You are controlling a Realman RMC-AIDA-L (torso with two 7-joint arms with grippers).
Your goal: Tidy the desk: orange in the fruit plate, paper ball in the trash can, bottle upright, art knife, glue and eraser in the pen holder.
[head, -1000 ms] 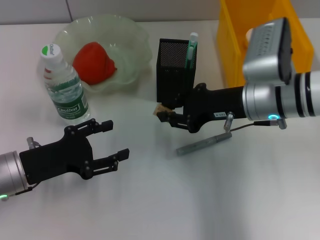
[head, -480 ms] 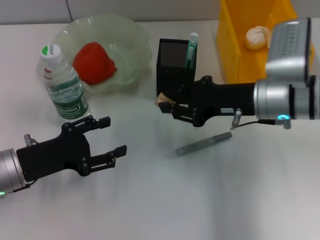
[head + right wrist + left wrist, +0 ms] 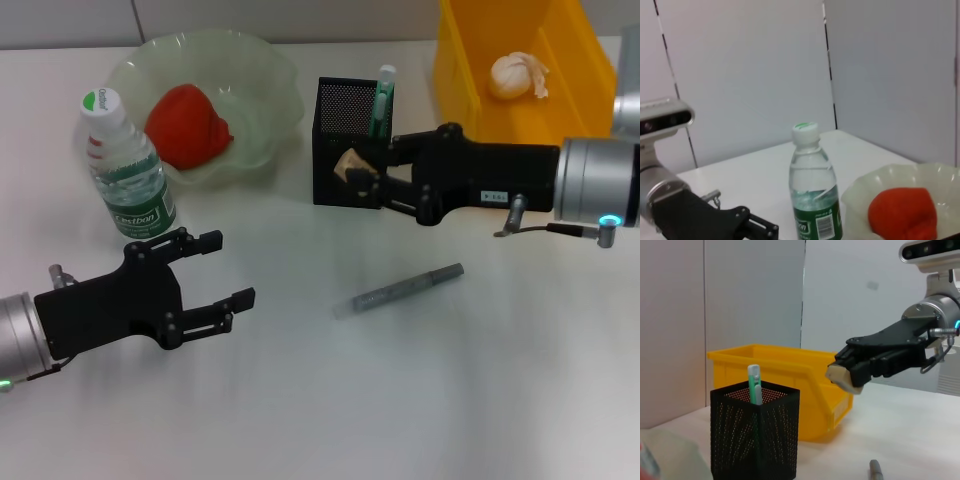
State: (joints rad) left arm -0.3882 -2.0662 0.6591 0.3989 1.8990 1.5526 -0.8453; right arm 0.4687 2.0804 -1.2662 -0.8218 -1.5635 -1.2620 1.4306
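We see the right gripper (image 3: 362, 172) at centre frame in the head view, its fingers pinching the eraser (image 3: 349, 162). The eraser is held in the air just in front of the pen holder (image 3: 345, 145), slightly above its rim. In the left wrist view the eraser (image 3: 842, 379) sits clamped at the fingertips, clear of the counter (image 3: 400, 400) and higher than the pen holder rim (image 3: 755, 395).

We see the art knife (image 3: 382, 100) standing upright inside the pen holder, against its far right corner, with the white tip above the rim.

The glue (image 3: 398, 289) lies flat on the counter at lower centre, well apart from both grippers and angled up toward the right.

The left gripper (image 3: 215, 273) hovers at lower left with its fingers spread and nothing between them.

The bottle (image 3: 125, 170) stands upright at left, just in front of the fruit plate (image 3: 262, 70). The orange (image 3: 187, 125) rests inside the fruit plate at upper left.

The paper ball (image 3: 517, 75) lies inside the trash can (image 3: 460, 100) at upper right.

In the right wrist view we see the bottle (image 3: 813, 190) upright beside the fruit plate (image 3: 860, 192) containing the orange (image 3: 902, 212).
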